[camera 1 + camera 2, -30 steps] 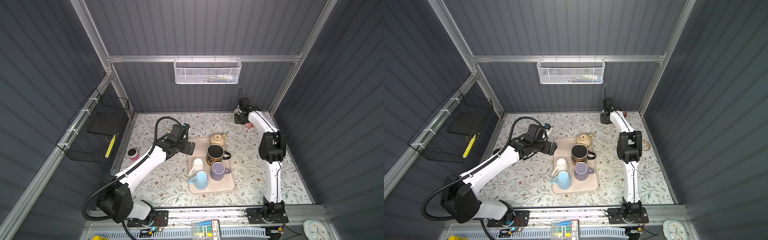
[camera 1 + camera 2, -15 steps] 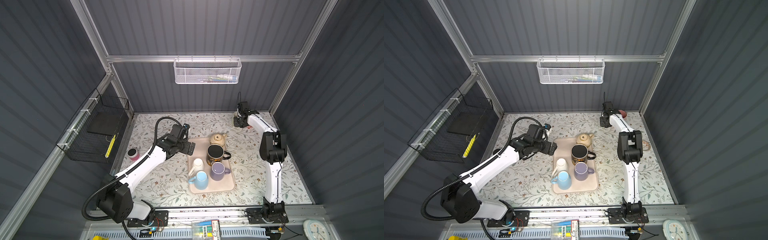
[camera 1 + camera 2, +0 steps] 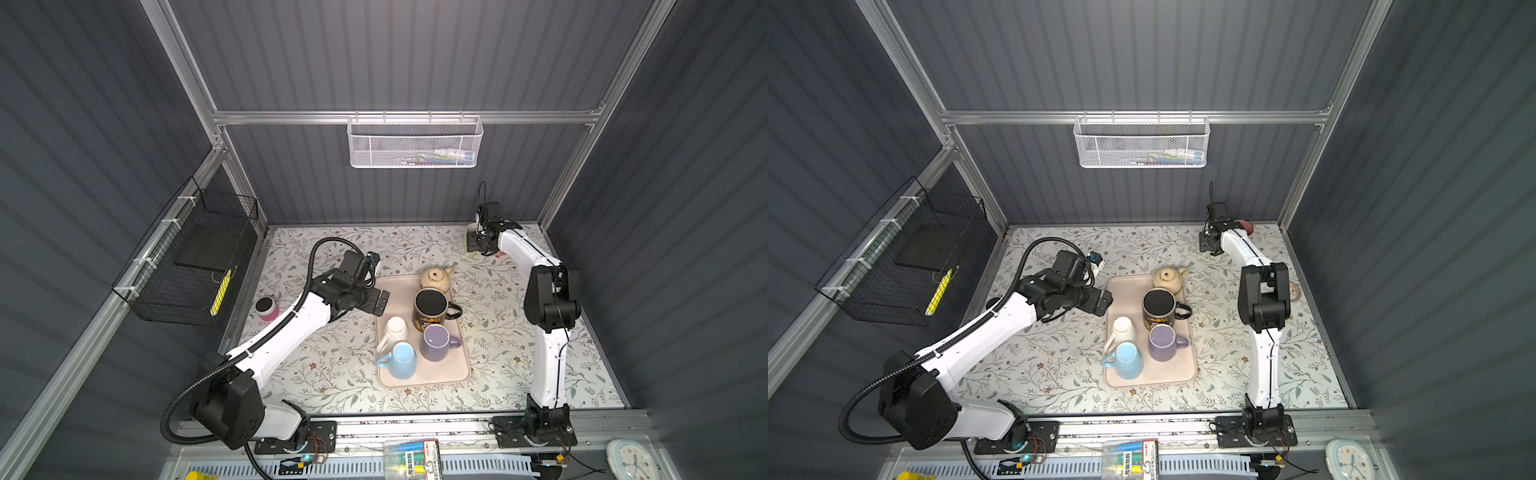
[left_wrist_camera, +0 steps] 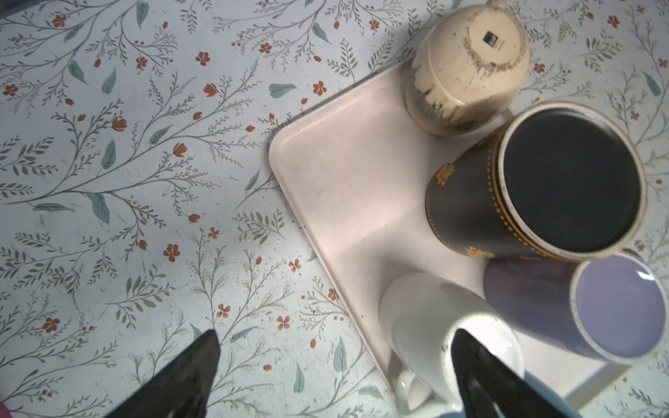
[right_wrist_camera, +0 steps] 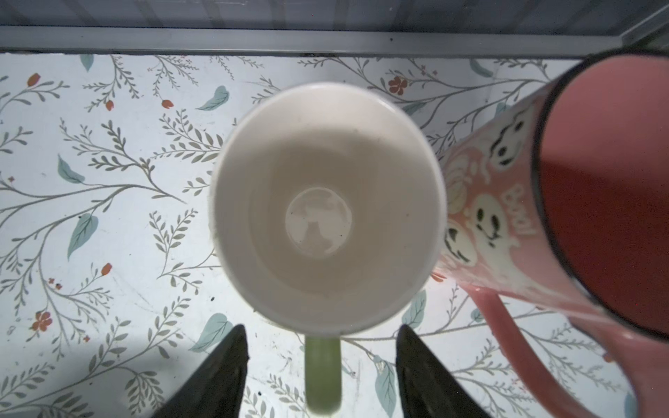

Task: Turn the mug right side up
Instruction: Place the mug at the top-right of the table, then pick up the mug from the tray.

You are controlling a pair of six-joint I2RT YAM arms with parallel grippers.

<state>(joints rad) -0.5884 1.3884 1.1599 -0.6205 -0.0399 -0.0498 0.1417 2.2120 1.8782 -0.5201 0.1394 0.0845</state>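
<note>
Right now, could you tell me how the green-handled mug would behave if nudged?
The mug looks glazed ceramic, so probably stiff, slick and chippable. It stands upright, so a low push should slide it rather than tip it. The pink mug sits close beside it, so a sideways nudge might clink them.

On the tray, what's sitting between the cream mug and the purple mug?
The black mug stands between the cream mug and the purple mug; both top views and the left wrist view show it.
</note>
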